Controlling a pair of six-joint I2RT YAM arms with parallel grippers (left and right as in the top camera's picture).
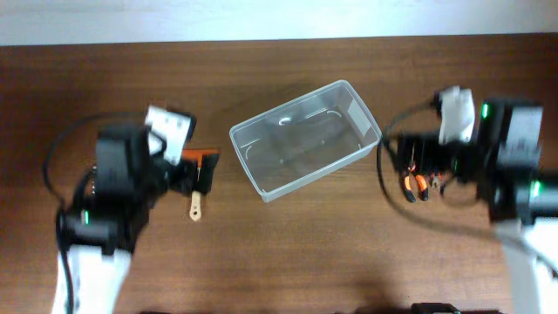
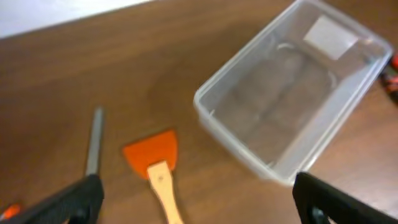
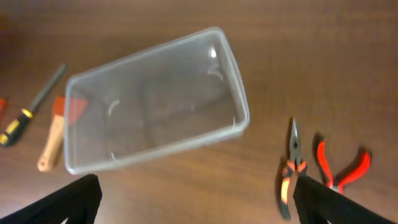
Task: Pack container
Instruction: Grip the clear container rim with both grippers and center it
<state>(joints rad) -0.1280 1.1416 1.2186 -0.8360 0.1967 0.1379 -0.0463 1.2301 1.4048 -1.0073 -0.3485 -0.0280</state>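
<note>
The clear plastic container [image 1: 305,138] sits empty at the middle of the table; it also shows in the left wrist view [image 2: 292,93] and the right wrist view [image 3: 155,99]. My left gripper [image 2: 196,205] is open above an orange scraper with a wooden handle [image 2: 155,168], with a grey file [image 2: 94,142] beside it. My right gripper [image 3: 193,205] is open, right of the container, with needle-nose pliers [image 3: 291,168] and red-handled pliers [image 3: 339,165] near its right finger.
A screwdriver with a yellow-black handle [image 3: 31,106] lies left of the container next to the scraper [image 3: 56,137]. The scraper's handle [image 1: 198,205] and the pliers [image 1: 417,183] show in the overhead view. The table's far edge runs along the top.
</note>
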